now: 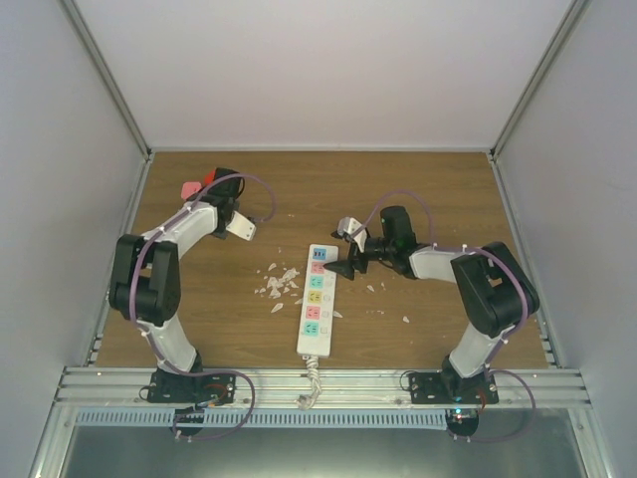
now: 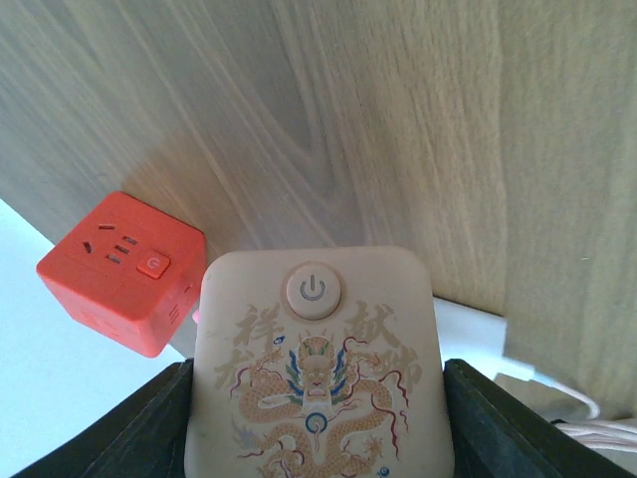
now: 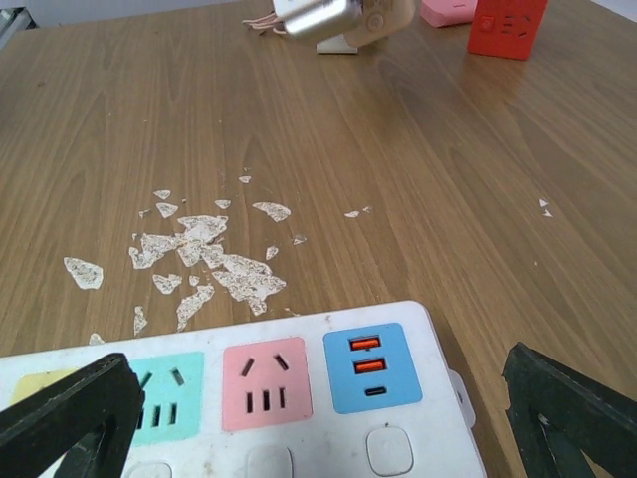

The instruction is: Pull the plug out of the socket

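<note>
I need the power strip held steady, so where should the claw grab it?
Probably across the power strip, pinching its two long side edges from straight above: it lies flat, and only its narrow width looks spannable.

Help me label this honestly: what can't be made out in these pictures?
- Cream block: its underside and any pins, left wrist view, cut off by the bottom edge between the left gripper's fingers.
- Power strip: the yellow panel and beyond, right wrist view, behind the right gripper's finger and off the frame.
- Pink thing by the red cube: right wrist view, cut by the top edge; too small from above.
</note>
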### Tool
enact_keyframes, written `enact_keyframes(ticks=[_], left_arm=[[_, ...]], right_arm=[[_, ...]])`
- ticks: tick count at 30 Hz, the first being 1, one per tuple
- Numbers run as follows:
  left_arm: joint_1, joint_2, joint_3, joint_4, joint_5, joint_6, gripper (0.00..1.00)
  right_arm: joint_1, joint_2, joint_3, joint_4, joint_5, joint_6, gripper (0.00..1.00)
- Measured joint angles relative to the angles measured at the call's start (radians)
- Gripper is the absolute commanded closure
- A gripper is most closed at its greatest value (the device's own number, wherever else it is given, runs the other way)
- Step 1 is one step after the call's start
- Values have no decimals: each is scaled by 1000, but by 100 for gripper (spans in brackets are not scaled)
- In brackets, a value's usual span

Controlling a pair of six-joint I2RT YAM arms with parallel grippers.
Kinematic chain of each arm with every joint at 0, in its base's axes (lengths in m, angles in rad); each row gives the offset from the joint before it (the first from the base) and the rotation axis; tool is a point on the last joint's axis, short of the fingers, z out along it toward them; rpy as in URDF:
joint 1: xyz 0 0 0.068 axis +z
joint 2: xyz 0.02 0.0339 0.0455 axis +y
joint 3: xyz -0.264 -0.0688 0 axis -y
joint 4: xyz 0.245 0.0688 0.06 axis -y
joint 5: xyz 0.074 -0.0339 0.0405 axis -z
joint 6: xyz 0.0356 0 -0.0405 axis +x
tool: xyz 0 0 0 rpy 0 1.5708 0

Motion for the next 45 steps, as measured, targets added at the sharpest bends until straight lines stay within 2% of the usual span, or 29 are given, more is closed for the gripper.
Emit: enact_keyframes(ticks=[10, 13, 18, 24, 34, 39, 45], left_arm=[[-9, 123, 6, 92, -89, 80, 65], [-13, 138, 10, 119, -108, 95, 56], [-18, 162, 26, 141, -130, 104, 35], [-24, 172, 40, 142, -135, 104, 24], [-25, 172, 85, 111, -95, 44, 20], [-25, 121, 108, 24, 13, -48, 19], [-32, -27, 107, -92, 201, -160, 17]], right_arm=[[-23, -3, 0, 0, -11, 4, 0], [-31, -3, 0, 0, -16, 4, 0], [-44, -3, 0, 0, -26, 4, 0], [-55, -3, 0, 0, -27, 5, 0], [-55, -24, 0, -23, -20, 6, 0], [-56, -68, 8, -70, -12, 2, 0], [-60, -121, 39, -156, 2, -24, 0]])
